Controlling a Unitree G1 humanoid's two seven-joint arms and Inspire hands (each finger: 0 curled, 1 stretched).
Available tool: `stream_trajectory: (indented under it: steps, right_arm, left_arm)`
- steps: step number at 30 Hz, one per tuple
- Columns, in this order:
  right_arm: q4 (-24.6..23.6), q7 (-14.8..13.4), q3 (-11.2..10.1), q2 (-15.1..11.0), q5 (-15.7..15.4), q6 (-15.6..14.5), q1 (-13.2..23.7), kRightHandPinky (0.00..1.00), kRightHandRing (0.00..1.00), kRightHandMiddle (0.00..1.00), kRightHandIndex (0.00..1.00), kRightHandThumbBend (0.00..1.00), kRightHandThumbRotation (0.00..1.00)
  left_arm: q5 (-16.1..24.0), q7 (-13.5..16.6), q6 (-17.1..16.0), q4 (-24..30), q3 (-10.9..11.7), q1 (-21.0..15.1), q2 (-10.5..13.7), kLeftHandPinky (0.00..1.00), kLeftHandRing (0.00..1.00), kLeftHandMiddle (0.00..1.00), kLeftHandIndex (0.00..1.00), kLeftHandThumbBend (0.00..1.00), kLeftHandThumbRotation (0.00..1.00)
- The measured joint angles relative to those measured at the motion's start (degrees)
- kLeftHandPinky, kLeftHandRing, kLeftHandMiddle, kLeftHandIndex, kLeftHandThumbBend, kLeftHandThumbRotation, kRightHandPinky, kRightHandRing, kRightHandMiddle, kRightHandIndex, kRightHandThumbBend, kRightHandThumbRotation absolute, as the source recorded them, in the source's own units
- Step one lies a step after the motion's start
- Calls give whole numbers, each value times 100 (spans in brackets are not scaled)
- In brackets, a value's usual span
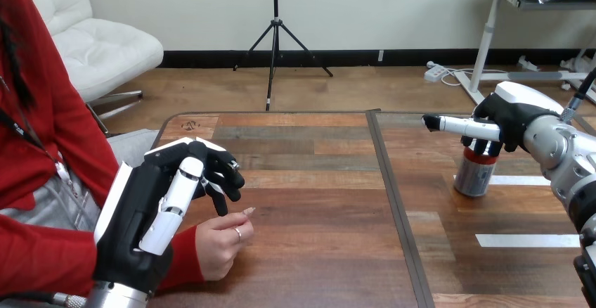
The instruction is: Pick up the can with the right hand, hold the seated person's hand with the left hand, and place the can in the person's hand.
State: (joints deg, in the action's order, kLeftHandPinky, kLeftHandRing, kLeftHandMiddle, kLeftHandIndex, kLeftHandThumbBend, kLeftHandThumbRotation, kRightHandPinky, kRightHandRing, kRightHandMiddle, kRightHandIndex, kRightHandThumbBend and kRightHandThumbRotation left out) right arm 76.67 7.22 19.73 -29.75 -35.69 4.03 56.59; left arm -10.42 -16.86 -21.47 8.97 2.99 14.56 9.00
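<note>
Can: a small drink can, standing upright on the bench, out toward 3 o'clock on the right half of the top.
Right hand: it hangs over the can's top; the can sits at about 7 o'clock from it. From here I cannot tell whether it touches the can.
Right fingers: one is stretched straight toward 9 o'clock, the others I can see curl down over the can's top.
Left hand: raised off the bench at about 8 o'clock, with its white back turned to the bench's left edge.
Left fingers: clenched loosely in the air and grasping nothing, their tips pointing down toward 5 o'clock.
Person's hand: resting on the bench at 7 o'clock, loosely curled, just at 4 o'clock from the left hand, close beneath its fingertips but apart from them.
White tape strips: two flat on the bench, one just at 3 o'clock of the can, the other at 5 o'clock of it.
</note>
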Motion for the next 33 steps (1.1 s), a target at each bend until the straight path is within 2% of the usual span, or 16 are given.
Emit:
stream_trajectory:
  steps: [9,21,33]
  right_arm:
    - [2,-2,-1,2,3,3,-1,54,46,46,47,98,100]
    - [2,-90,-4,2,32,84,-1,41,32,36,42,97,100]
    - [2,-155,-15,3,114,92,0,39,34,38,39,92,100]
  left_arm:
    - [-3,1,0,0,0,-27,0,25,39,44,43,10,79]
    - [2,37,57,0,0,-112,0,25,39,43,43,10,80]
    - [1,37,57,-1,0,-126,0,25,39,43,42,10,80]
